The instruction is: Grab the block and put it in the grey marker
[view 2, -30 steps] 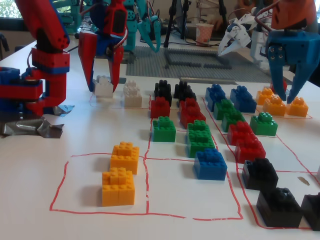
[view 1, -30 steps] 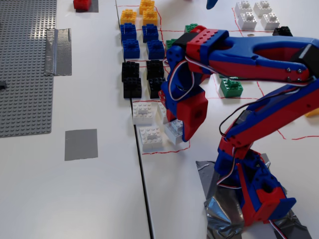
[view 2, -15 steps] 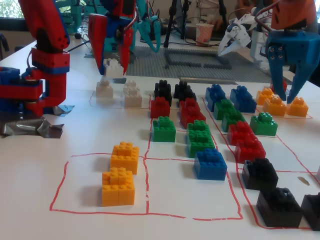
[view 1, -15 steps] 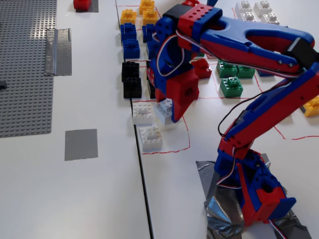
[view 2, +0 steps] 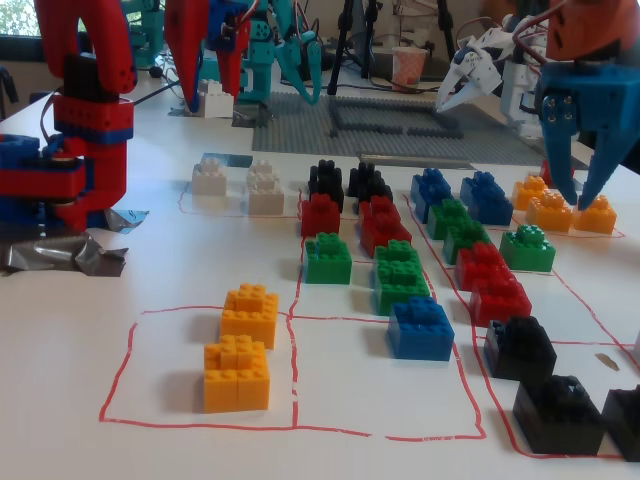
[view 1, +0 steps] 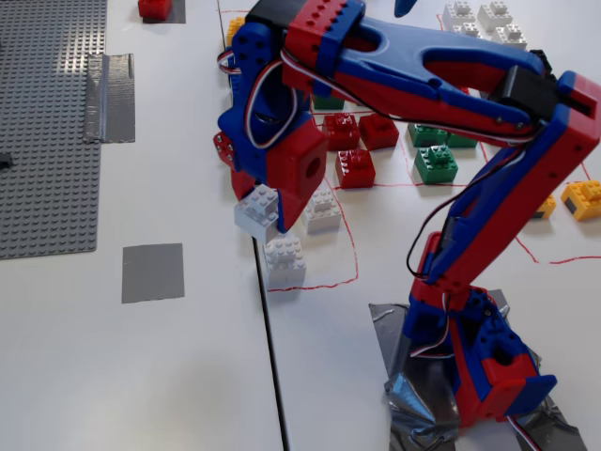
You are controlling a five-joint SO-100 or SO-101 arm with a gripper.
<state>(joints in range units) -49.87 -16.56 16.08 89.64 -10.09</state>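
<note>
One block (view 1: 257,209) | clamped between hand (view 1: 265,209) fingers, lifted off table | grey marker (view 1: 152,272) apart, lower-left

Showing as smooth, hard white plastic with moulded studs, faintly shiny: the block (view 1: 256,209) (view 2: 213,99), pinched in the gripper (view 1: 264,212) of glossy red and blue plastic shells. Lying flat and matt, a dull dark-grey tape with no glare, toward the table's left edge in a fixed view: the grey marker (view 1: 152,272). Gleaming and crumpled like foil at the bottom edge under the arm's base: silver tape (view 1: 410,404). Looking satin-smooth and lightly reflective, white: the table (view 1: 141,376). Reading as grey studded plastic, finely textured, along the left edge: the baseplate (view 1: 42,122).
</note>
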